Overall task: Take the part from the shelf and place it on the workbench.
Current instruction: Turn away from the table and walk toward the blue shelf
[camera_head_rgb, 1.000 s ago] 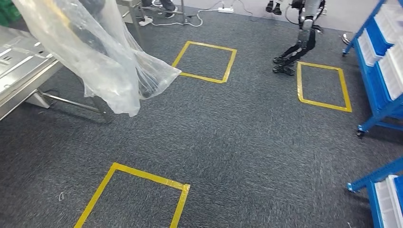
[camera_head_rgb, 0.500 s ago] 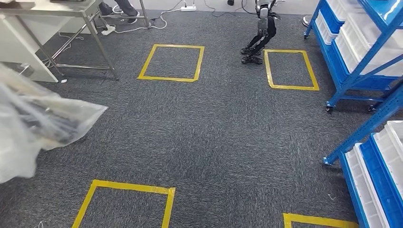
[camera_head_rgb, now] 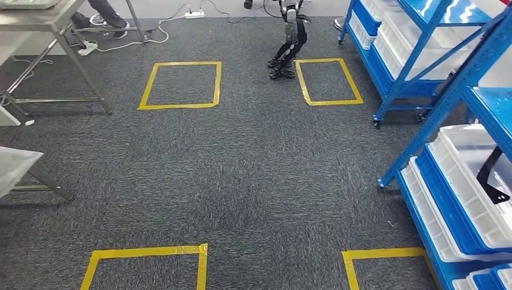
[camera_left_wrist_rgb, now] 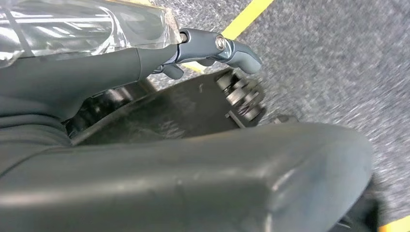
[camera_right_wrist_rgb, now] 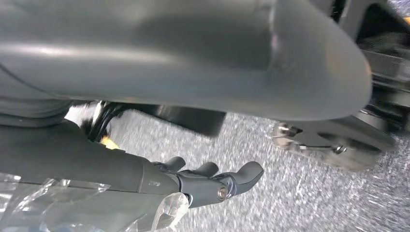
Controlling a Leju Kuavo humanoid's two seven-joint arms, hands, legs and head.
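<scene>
A clear plastic cover is wrapped on my hands and arms, and the left hand [camera_left_wrist_rgb: 145, 63] and the right hand [camera_right_wrist_rgb: 159, 186] are empty. The cover looks light, soft and slippery, with no part inside it.

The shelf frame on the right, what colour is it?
Blue. The shelf frame shows best in the head view.

Dark grey carpet [camera_head_rgb: 253, 175]; yellow tape squares [camera_head_rgb: 180, 85] marked across it. Blue shelving [camera_head_rgb: 447, 96] at right; metal table [camera_head_rgb: 54, 24] upper left.
</scene>
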